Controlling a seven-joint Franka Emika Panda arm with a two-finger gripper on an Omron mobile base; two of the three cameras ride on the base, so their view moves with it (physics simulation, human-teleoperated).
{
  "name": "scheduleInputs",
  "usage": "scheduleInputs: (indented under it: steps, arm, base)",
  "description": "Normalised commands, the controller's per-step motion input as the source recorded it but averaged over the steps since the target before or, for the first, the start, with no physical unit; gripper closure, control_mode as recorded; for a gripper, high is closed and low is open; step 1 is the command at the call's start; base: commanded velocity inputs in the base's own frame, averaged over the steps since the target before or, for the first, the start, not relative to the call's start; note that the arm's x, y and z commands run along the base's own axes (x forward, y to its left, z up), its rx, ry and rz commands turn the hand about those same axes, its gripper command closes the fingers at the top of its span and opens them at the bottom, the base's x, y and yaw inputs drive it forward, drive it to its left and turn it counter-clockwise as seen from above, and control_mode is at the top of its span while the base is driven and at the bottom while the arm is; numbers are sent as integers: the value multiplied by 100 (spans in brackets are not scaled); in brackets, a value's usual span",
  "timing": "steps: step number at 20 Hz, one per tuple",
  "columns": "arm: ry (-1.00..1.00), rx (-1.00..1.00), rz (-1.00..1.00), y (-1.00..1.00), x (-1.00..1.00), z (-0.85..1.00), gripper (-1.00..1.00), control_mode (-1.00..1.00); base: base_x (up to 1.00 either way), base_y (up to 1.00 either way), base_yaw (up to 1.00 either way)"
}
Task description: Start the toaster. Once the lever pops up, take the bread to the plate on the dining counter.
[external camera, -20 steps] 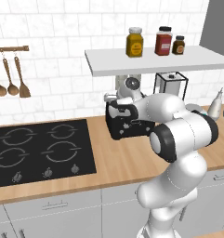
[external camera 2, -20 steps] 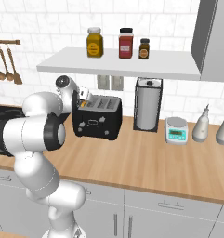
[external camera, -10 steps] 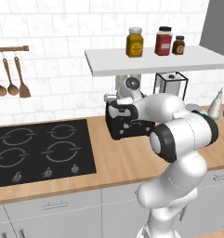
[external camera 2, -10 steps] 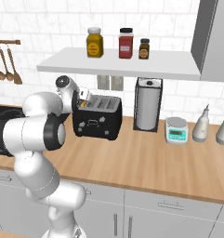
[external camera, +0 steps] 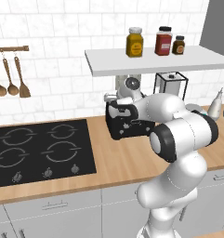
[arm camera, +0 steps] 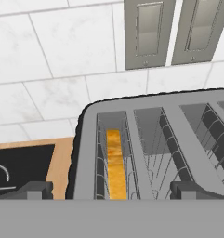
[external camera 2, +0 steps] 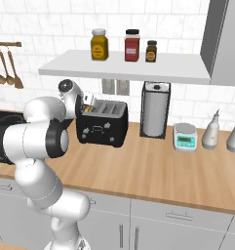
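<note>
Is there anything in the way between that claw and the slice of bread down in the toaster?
Nothing visible blocks it. In the hand view the open claw hangs right above the toaster, and the bread sits edge-up in the leftmost slot between wire guides. Only the narrow slot itself hems it in; the space above is free.

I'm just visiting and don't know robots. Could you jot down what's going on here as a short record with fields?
Place: kitchen worktop with black hob
Toaster: black, silvery top, against the tiled wall
Bread: sunk in the slot at the toaster's left end in the hand view, golden crust edge showing
Tool: open, poised above the toaster's end, holding nothing
Shelf above: three jars
Right of toaster: paper towel holder, small scale, two bottles
Wall: hanging wooden spoons
</note>
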Motion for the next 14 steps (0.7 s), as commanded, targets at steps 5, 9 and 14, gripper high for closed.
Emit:
scheduleInputs:
  steps: [5,9,14]
  arm:
    - [0,0,0,0,0,0,-100,-100]
    - [0,0,0,0,0,0,-100,-100]
    - [0,0,0,0,0,0,-100,-100]
  base:
    - [0,0,0]
    - [0,0,0]
    - [0,0,0]
